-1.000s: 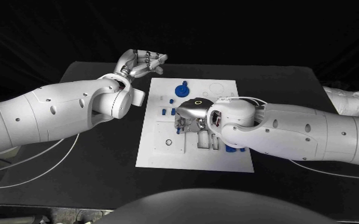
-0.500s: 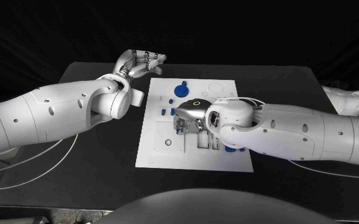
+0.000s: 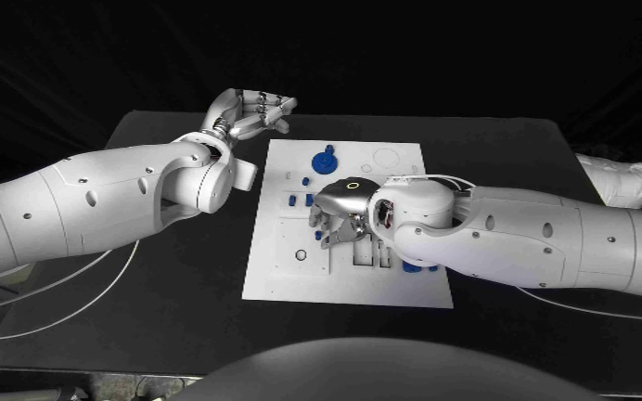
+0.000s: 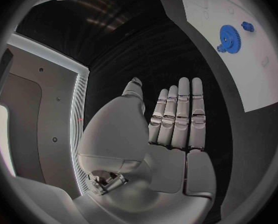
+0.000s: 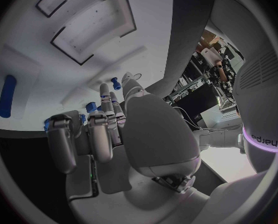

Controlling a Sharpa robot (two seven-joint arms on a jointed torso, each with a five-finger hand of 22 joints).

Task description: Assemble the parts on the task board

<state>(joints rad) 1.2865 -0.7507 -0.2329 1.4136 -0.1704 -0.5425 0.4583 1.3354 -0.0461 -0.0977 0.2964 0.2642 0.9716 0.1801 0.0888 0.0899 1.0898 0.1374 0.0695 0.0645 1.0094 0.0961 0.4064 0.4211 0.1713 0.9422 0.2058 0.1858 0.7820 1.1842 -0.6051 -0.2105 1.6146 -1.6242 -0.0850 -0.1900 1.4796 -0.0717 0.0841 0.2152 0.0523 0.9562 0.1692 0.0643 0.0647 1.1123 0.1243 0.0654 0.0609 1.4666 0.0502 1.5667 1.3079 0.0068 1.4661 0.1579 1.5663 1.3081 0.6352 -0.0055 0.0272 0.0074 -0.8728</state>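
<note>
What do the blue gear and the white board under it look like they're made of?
Blue gear: likely moulded or printed plastic; uniform saturated blue, matte, no metallic glint. Task board: looks like a rigid white plastic or painted plate; flat, smooth, faint sheen, with crisp outlined recesses. Neither can be confirmed by look alone.

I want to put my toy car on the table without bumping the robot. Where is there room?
The black table is bare along its near edge, in front of the white board, and at the far right corner past the right arm. The board's middle is crowded: the right hand hangs over the blue pieces. The left hand is at the far left corner.
</note>
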